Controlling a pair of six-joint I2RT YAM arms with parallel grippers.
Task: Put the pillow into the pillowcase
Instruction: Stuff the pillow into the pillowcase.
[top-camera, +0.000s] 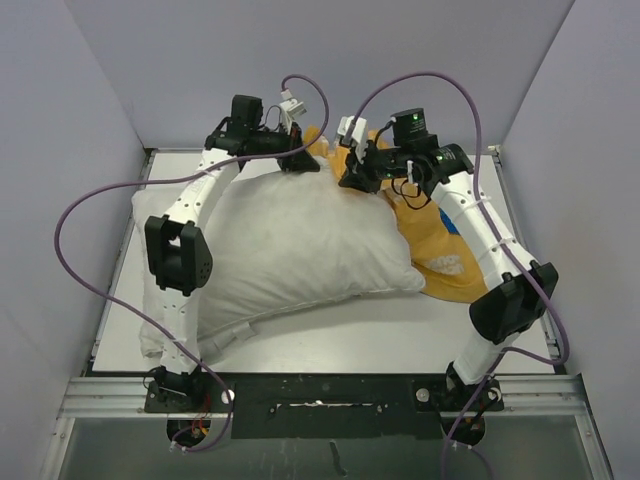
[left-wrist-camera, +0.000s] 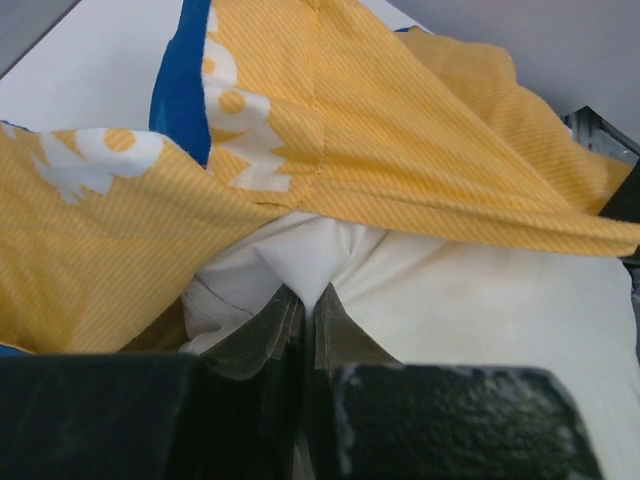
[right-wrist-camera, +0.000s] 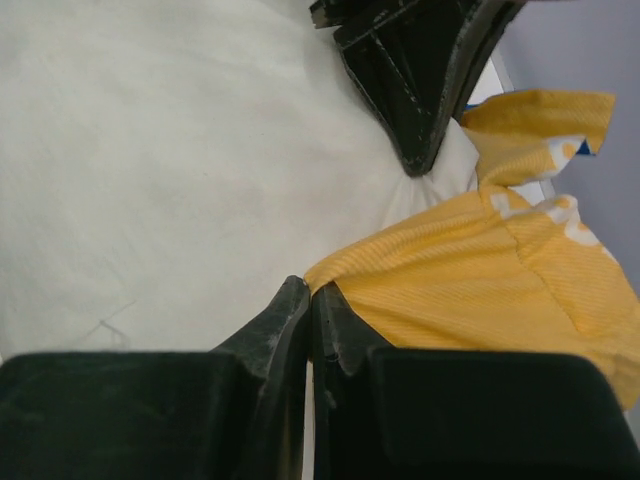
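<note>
The white pillow lies across the table's middle and left. The pillowcase, mustard-yellow side up, is bunched at the back right, touching the pillow's far right corner. My left gripper is shut on the pillow's far corner; in the left wrist view its tips pinch white fabric under the yellow case. My right gripper is shut on the pillowcase's edge; in the right wrist view its tips pinch yellow cloth beside the pillow. The left gripper's fingers show just beyond.
The white table is boxed by grey walls at the back and both sides. A metal rail runs along the near edge by the arm bases. Purple cables loop over both arms.
</note>
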